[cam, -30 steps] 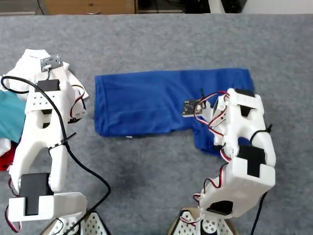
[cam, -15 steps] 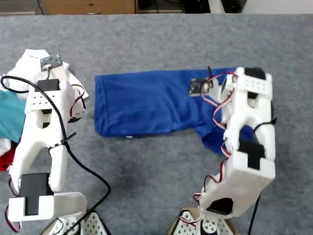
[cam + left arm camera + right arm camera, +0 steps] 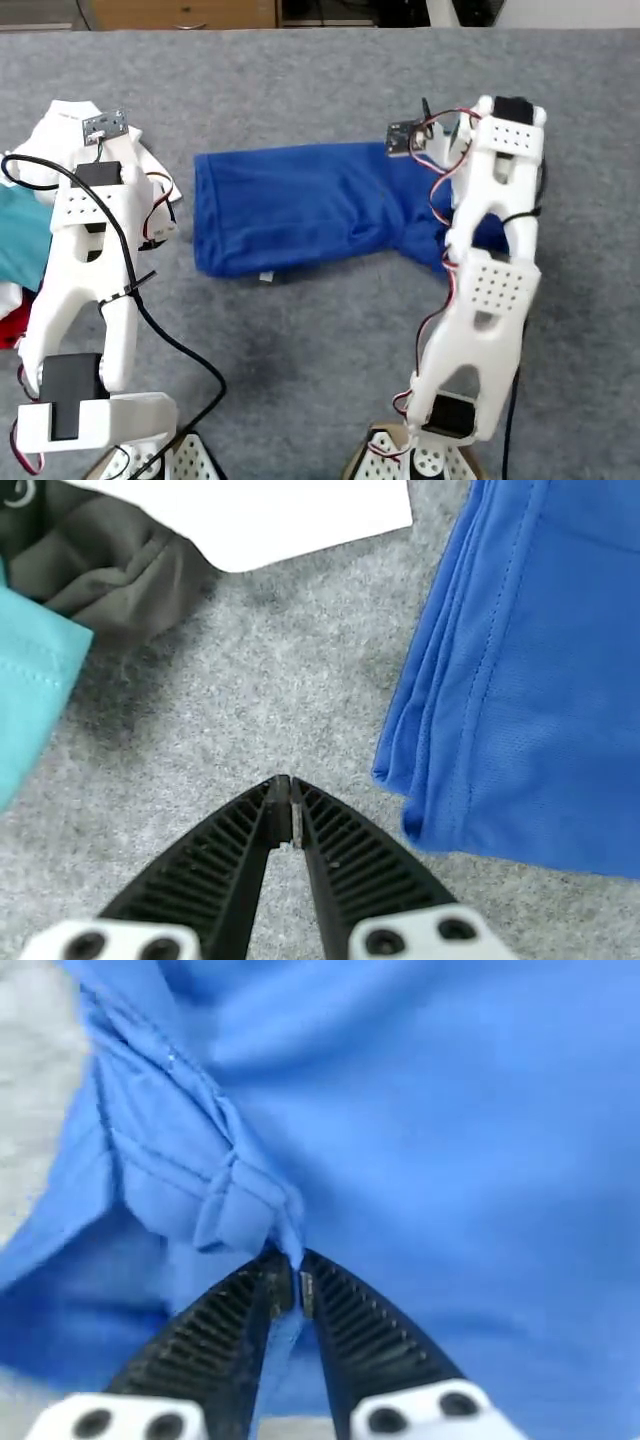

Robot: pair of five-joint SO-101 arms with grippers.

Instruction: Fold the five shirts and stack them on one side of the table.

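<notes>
From above the blue shirt runs under the right arm; up close the right gripper pinches its bunched fold.

One blue fabric shirt, one white garment, one teal garment, one red garment, one dark grey garment; two white arms.

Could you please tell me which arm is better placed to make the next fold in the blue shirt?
Right, probably: the right pincer is shut on a bunched fold of the blue shirt. The left pincer is shut on nothing, above bare table beside the shirt's other end.
</notes>
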